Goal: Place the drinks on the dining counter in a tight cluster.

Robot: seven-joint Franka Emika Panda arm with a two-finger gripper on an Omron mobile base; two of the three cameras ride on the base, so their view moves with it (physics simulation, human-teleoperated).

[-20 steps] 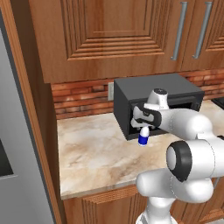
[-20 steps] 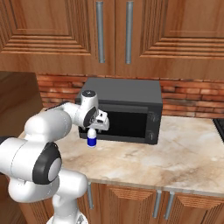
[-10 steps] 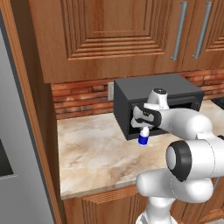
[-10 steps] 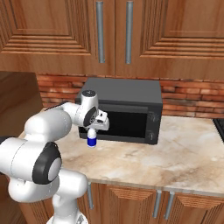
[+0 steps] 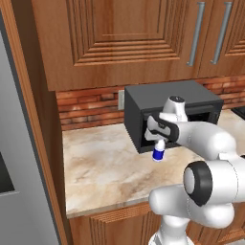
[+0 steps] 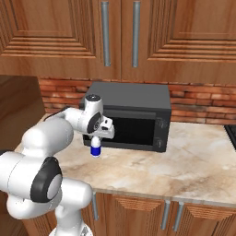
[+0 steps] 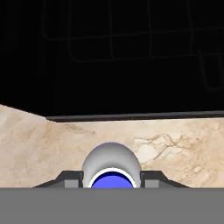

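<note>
End effector (image 5: 158,145) comes down from above w/ fingers pinching the small white-and-blue bottle (image 5: 158,152) by its top, bottle upright on the counter (image 5: 103,167) just in front of the microwave (image 6: 138,115), prob. so it lifts out w/o tipping.

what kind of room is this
A kitchen, by the look of it: a black microwave sits on a marble-patterned counter under wooden upper cabinets, backed by red brick.
</note>
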